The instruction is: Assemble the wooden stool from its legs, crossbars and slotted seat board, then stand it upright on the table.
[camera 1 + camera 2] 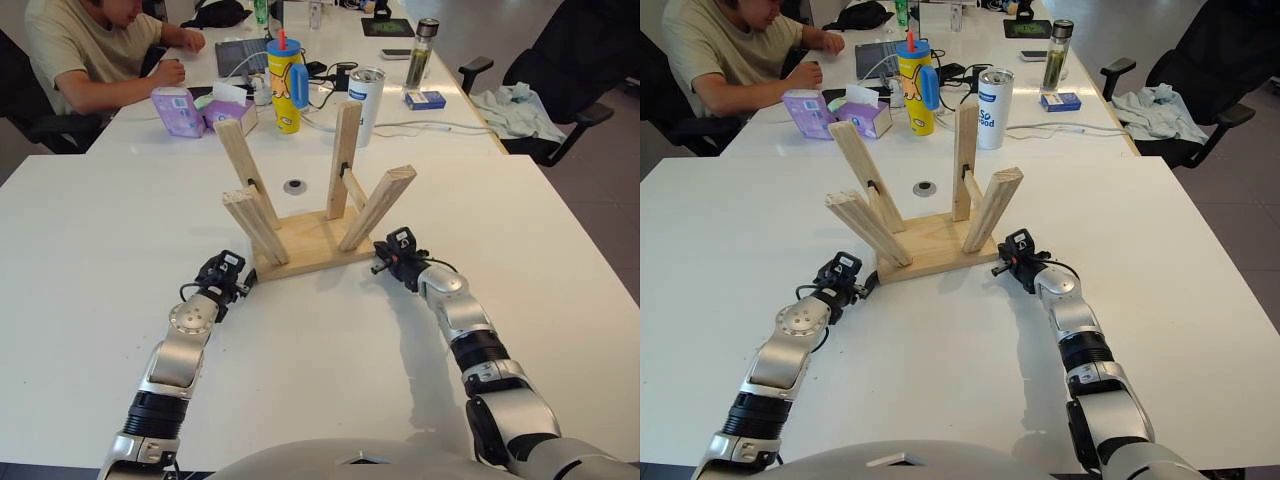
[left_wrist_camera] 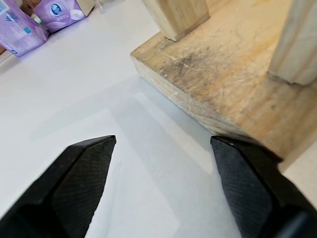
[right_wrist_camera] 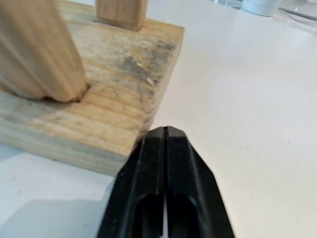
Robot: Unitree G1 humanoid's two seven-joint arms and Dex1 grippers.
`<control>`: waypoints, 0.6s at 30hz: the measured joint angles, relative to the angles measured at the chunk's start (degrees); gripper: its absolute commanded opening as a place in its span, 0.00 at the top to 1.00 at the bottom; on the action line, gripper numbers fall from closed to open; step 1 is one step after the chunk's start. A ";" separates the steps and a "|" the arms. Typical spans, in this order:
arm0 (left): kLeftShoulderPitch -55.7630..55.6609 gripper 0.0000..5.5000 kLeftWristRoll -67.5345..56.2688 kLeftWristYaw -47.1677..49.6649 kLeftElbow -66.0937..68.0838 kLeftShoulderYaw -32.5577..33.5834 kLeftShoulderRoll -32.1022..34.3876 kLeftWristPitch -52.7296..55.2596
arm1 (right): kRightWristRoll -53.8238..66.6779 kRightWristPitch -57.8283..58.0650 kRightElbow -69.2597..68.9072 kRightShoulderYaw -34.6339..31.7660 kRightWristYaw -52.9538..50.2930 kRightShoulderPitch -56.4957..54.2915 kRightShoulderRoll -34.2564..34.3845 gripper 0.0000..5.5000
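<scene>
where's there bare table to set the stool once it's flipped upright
Bare table runs from the left claw out to the left edge, and from the right claw to the right edge. A narrower strip lies between the arms, before the stool. Behind it sits a grommet; the far table is crowded with cups and tissue boxes.

The seat board (image 1: 308,243) lies on the table (image 1: 90,250) between the left pincer (image 1: 244,284) and the right pincer (image 1: 377,267), just ahead of both; the legs (image 1: 345,150) stand on it.
</scene>
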 measured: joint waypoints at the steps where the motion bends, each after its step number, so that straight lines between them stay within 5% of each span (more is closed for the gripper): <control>1: 0.05 0.34 -0.93 -0.60 -0.06 0.32 0.00 0.15 | 0.79 0.87 -1.01 -0.20 0.68 0.55 -0.18 1.00; 18: -1.05 0.34 -15.24 -9.93 -15.89 6.88 5.97 12.66 | 13.60 26.83 -30.69 -6.00 5.76 6.94 -7.08 1.00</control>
